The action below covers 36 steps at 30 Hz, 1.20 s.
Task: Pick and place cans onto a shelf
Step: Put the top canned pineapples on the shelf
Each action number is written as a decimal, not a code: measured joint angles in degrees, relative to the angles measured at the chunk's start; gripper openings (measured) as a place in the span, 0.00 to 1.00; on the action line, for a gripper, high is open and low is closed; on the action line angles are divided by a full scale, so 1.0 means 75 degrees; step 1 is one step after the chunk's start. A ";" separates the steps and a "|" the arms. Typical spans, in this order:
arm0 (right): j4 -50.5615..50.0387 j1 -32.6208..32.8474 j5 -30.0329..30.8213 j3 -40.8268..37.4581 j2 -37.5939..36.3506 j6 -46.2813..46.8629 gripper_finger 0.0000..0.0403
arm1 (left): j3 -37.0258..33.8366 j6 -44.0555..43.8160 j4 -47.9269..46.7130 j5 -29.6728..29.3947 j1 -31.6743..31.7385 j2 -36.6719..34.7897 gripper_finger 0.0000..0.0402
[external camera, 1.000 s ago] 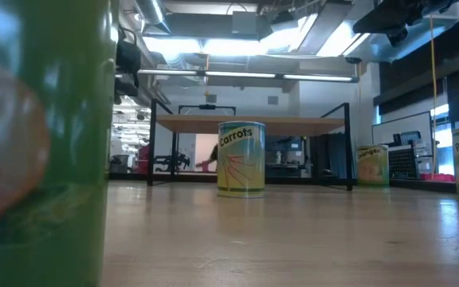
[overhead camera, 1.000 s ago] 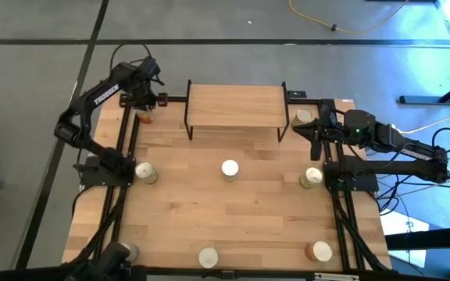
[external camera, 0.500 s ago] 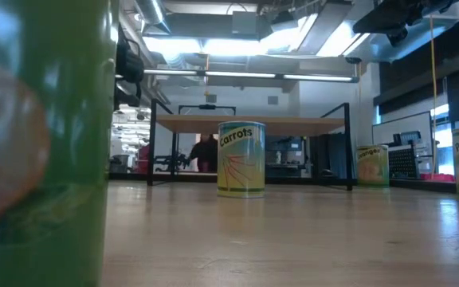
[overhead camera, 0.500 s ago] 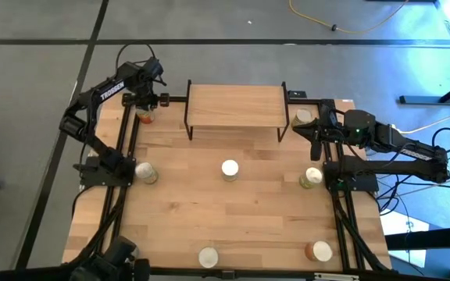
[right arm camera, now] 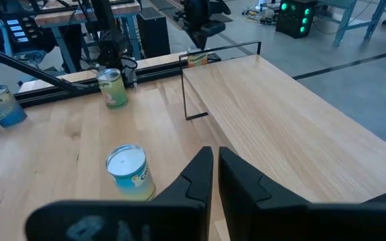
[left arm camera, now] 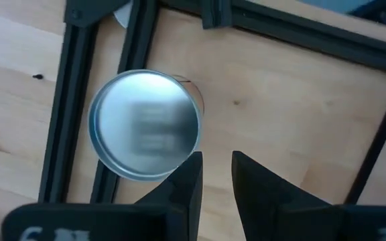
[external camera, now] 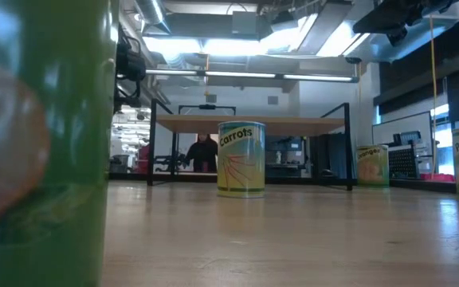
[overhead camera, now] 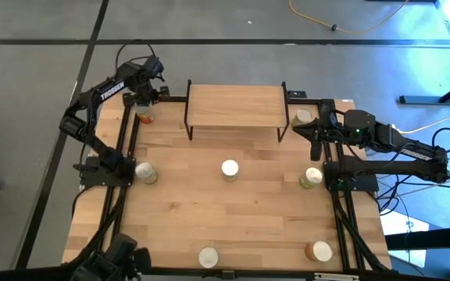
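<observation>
An orange-labelled can (overhead camera: pixel 144 116) stands on its base at the table's far left corner, beside the black frame rail. Its silvery top (left arm camera: pixel 144 125) shows left of centre in the left wrist view. My left gripper (overhead camera: pixel 142 100) hovers above it, fingers pointing down with a narrow gap (left arm camera: pixel 216 157), beside the can's rim and touching nothing. My right gripper (overhead camera: pixel 312 134) is shut (right arm camera: pixel 216 150) and empty, waiting at the right edge beside the shelf (overhead camera: pixel 235 105). The shelf's wood top is bare. Other cans stand upright at mid left (overhead camera: pixel 145 172), centre (overhead camera: pixel 230 168) and mid right (overhead camera: pixel 311 177).
More cans stand at the far right (overhead camera: pixel 305 115), the near middle (overhead camera: pixel 208 256) and the near right (overhead camera: pixel 319 250). One green can (external camera: pixel 38 143) stands right in front of the low camera. Black frame rails (overhead camera: pixel 127 148) run along both table sides. A person (external camera: pixel 203 151) shows in the room behind.
My left arm has shifted a little toward the table's far edge, its gripper staying above the orange can. The cans and the shelf have not moved. A person has come more fully into view in the background of the low view.
</observation>
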 joint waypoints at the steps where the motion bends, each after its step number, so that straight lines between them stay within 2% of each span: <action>1: 0.0000 -0.0002 0.0001 0.0000 0.0000 -0.0001 0.07 | 0.0000 -0.0047 -0.0003 -0.0013 -0.0002 0.0010 0.18; 11: 0.0141 -0.0001 0.0001 0.0000 0.0004 -0.0024 0.07 | 0.0000 -0.0568 0.0146 -0.0238 -0.0007 0.0021 0.18; 17: 0.0128 0.0000 -0.0002 0.0000 0.0006 -0.0032 0.07 | 0.0000 -0.1033 -0.0321 -0.0227 -0.0164 0.0056 0.18; 23: 0.0126 0.0000 0.0001 0.0000 0.0004 -0.0194 0.07 | -0.0067 -0.1350 -0.0253 -0.0538 -0.0215 0.0056 0.18; 36: 0.0131 -0.0002 0.0004 0.0000 0.0000 -0.0200 0.07 | -0.0583 -0.1217 0.0245 -0.0660 -0.0312 0.0043 0.18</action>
